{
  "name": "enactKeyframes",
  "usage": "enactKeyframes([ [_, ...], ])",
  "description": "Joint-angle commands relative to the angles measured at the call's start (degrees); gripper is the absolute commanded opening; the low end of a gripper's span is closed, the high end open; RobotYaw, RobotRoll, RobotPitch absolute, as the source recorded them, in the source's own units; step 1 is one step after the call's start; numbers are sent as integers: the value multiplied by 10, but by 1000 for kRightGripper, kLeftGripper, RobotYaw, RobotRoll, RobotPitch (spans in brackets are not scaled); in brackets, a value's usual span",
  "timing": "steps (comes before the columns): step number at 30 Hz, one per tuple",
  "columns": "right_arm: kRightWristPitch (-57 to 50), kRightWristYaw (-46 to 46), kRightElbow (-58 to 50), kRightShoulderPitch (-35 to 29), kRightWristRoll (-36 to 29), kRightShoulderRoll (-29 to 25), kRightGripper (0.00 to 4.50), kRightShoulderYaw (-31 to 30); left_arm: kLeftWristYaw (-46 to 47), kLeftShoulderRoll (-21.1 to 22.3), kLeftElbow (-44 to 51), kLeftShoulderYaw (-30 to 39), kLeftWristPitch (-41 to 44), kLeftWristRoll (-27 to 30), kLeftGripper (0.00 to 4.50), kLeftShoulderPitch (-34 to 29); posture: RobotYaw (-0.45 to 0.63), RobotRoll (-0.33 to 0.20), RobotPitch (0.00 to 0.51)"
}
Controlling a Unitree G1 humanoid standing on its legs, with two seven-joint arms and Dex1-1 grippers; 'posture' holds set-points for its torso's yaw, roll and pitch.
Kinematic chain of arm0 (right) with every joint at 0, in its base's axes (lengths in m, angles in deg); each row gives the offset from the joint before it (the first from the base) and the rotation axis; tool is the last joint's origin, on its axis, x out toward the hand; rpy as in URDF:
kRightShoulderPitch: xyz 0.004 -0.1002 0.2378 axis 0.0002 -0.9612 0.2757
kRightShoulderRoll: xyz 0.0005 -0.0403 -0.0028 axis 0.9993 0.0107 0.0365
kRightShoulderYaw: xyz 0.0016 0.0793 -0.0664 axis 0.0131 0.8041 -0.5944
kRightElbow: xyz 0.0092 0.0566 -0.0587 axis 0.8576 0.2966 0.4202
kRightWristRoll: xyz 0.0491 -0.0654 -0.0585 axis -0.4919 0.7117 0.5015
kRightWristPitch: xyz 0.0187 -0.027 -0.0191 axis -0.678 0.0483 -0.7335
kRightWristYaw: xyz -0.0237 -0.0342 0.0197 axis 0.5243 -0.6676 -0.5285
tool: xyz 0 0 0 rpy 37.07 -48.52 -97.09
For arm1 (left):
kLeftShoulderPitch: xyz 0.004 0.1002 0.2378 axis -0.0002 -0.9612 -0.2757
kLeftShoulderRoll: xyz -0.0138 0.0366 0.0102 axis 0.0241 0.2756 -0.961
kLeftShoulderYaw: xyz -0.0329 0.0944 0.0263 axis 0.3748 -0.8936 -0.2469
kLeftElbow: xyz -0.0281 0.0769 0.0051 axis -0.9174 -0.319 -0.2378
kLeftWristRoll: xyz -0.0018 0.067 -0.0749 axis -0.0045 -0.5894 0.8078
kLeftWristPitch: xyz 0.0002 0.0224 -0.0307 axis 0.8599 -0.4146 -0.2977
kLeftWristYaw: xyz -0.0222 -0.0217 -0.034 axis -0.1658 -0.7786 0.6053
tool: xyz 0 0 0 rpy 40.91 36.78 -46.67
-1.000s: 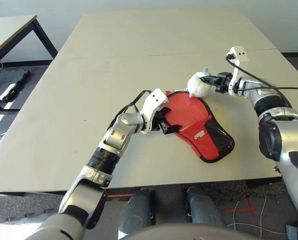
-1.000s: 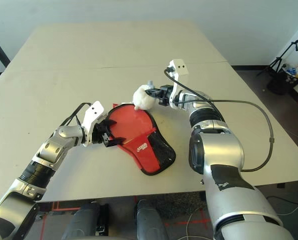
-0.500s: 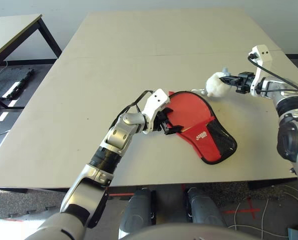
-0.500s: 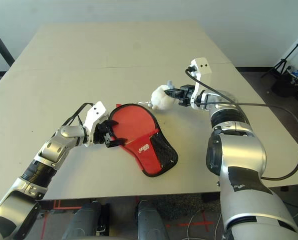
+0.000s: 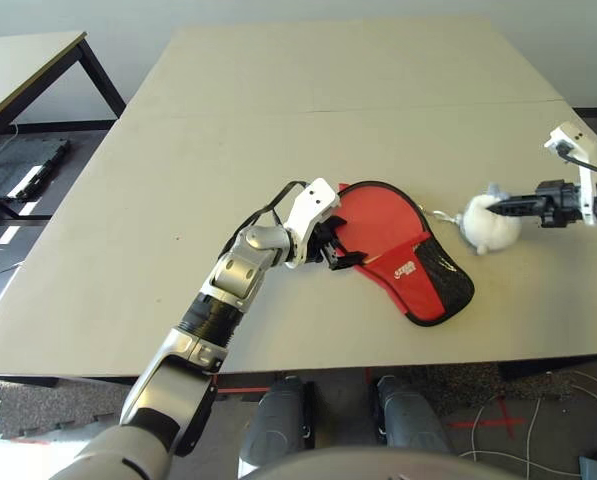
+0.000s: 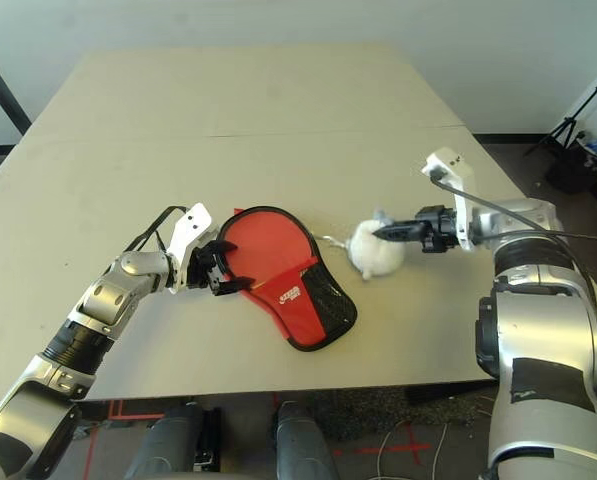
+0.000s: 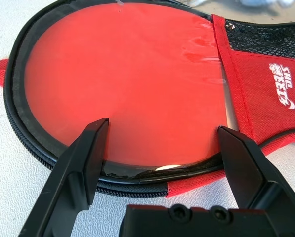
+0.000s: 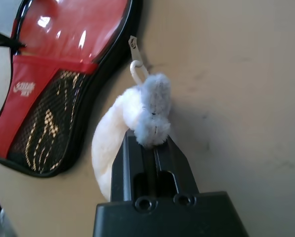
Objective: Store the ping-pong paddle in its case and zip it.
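Two hands work: the left hand (image 5: 340,252) stays wide open by the case (image 5: 418,270), and the right hand (image 6: 383,233), pinching the fluffy puff (image 6: 373,253), should pull gently.

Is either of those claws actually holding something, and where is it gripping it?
The right gripper is pinching the white fluffy charm by its grey tuft. The left gripper is open around the case, holding nothing.

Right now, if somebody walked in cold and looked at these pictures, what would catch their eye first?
The bright red case lying flat near the middle of the pale table, with the ping-pong paddle's red face showing through its clear window. Next, the fluffy white charm clamped in the shut right gripper just right of the case. The left gripper sits open at the case's round end, one finger either side.
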Motion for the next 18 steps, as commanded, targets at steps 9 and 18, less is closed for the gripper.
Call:
enactKeyframes([
  [9,-78,-6,-310,-127,-304,-195,19,-264,-2,-2,-43,-20,7,-13,4500,-5,-72,0,91],
  [18,-47,-6,-427,-158,-362,-294,19,-375,1,-5,-49,-21,4,-12,4500,-3,-73,0,91],
])
